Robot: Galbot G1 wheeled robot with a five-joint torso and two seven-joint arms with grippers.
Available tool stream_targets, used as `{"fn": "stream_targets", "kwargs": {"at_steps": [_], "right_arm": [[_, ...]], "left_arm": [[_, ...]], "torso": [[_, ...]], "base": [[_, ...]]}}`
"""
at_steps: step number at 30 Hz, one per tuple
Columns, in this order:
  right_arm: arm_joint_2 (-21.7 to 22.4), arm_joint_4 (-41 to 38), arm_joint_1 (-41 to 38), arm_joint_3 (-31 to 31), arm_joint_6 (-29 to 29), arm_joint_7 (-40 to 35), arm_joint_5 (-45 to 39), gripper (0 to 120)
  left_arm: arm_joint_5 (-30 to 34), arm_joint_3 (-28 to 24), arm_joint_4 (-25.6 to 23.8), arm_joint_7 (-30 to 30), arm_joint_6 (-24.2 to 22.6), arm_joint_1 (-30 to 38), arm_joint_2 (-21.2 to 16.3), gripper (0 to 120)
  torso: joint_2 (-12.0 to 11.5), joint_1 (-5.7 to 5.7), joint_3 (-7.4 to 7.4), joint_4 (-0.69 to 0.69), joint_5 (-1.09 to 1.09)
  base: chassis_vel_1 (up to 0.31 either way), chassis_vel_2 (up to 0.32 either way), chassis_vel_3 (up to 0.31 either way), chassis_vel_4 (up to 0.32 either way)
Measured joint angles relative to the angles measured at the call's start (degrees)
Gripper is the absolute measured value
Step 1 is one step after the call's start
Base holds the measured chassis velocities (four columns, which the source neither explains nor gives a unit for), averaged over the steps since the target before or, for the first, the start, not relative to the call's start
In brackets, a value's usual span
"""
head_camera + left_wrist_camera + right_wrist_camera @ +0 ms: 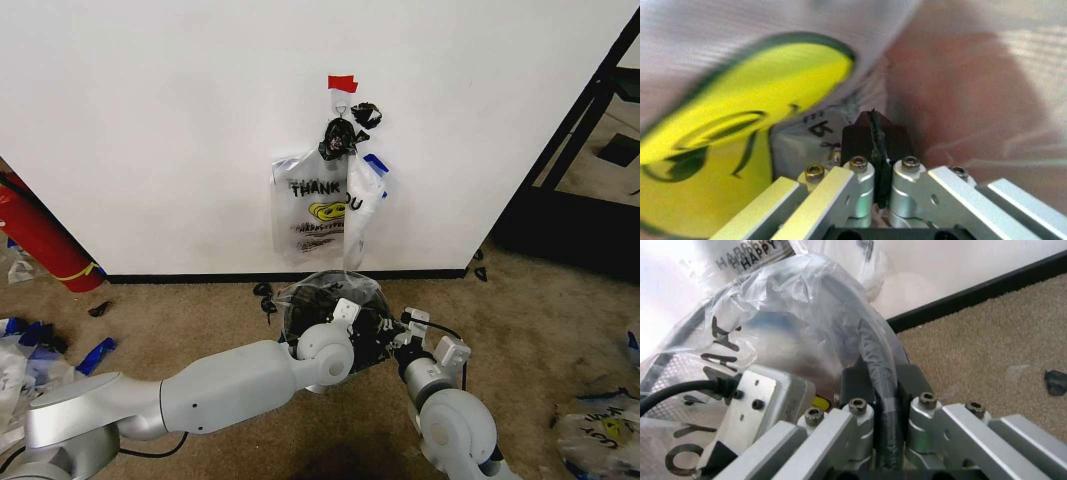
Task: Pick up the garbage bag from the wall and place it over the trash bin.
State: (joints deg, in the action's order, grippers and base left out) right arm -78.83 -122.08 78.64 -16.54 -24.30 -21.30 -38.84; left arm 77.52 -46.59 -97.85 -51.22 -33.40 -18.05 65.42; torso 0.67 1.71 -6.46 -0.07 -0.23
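Note:
The trash bin (303,322), black wire mesh, stands on the carpet just below the wall (150,120). A see-through garbage bag (330,285) with black lettering is draped over its top. My left gripper (358,325) reaches down inside the bin. In the left wrist view the left gripper (875,131) is shut on a thin fold of the garbage bag (740,130), its yellow smiley close up. My right gripper (881,382) is clamped on the bin's black rim (870,347), with the bag's film (773,305) over it. In the head view the right gripper (408,330) sits at the bin's right side.
More white "THANK YOU" bags (312,205) hang on the wall under a red tape patch (342,83), with black knotted lumps (338,138) at the hook. A red cylinder (35,235) leans at left. Loose bags (600,430) lie on the carpet; a black frame (580,130) stands at right.

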Motion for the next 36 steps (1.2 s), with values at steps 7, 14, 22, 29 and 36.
{"fn": "stream_targets", "kwargs": {"at_steps": [7,14,22,29,36], "right_arm": [[0.1,-0.3,0.1,0.0,-0.1,0.0,0.0,1],[-0.2,-0.6,0.3,0.0,-0.1,0.0,0.0,1],[-0.2,-0.3,0.5,-0.1,0.2,0.5,0.1,1],[-0.4,0.1,0.6,-0.2,0.7,0.9,0.2,1],[-0.3,1.0,0.7,-0.5,1.4,1.3,0.3,1]], "left_arm": [[0.4,0.2,-0.2,0.9,-1.3,0.0,0.1,13],[0.5,0.5,-0.2,0.7,-2.1,0.4,0.1,36],[1.0,1.1,-0.4,0.2,-2.4,0.2,0.1,70],[1.2,1.4,-0.7,-0.5,-2.4,-0.3,0.2,94],[1.9,1.8,-1.7,-1.0,-2.4,-0.3,0.2,100]], "torso": [[0.0,0.0,0.0,0.0,0.0],[0.0,0.0,0.0,0.0,0.0],[0.0,0.0,0.0,0.0,0.0],[0.0,0.0,0.0,0.0,0.0],[0.0,0.0,0.0,0.0,0.0]], "base": [[0.0,0.0,0.0,0.0],[0.0,0.0,0.0,0.0],[0.0,0.0,0.0,0.0],[0.0,0.0,0.0,0.0],[0.0,0.0,0.0,0.0]]}}
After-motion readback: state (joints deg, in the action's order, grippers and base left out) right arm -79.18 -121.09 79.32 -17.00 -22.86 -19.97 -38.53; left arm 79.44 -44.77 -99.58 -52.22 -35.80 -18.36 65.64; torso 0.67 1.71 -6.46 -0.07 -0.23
